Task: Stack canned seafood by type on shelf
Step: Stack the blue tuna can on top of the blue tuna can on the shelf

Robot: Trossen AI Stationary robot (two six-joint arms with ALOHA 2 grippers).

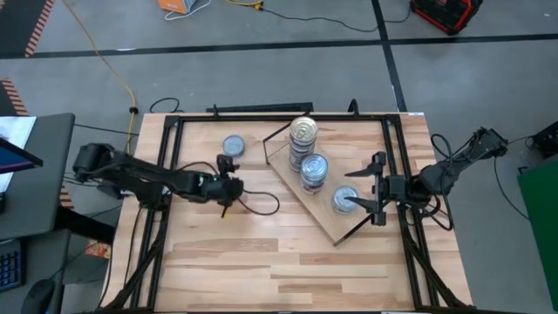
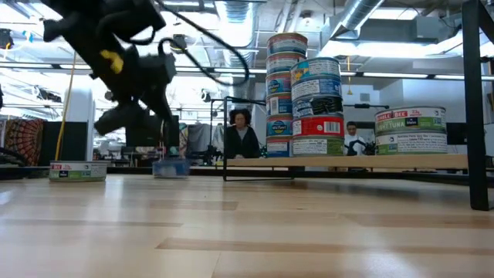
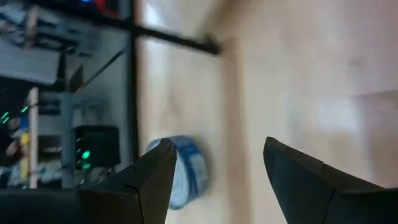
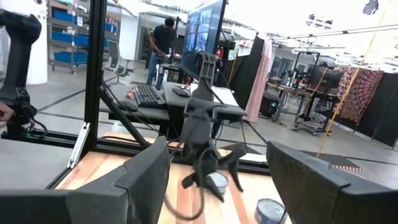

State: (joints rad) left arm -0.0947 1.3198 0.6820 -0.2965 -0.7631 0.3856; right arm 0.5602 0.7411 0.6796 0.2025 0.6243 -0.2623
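Loose tin (image 1: 234, 145), upper left of the bench (image 1: 227, 262): rigid, probably slippery, best gripped across its rim. Left claw (image 1: 228, 185) gapes empty beside it; right claw (image 1: 373, 187) open over the shelf (image 1: 336, 228).

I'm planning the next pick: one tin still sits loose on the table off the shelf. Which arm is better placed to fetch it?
Left. The left gripper hangs open just beside the loose tin, which shows past its fingers in its wrist view. The right gripper is across the shelf, by the low stack.
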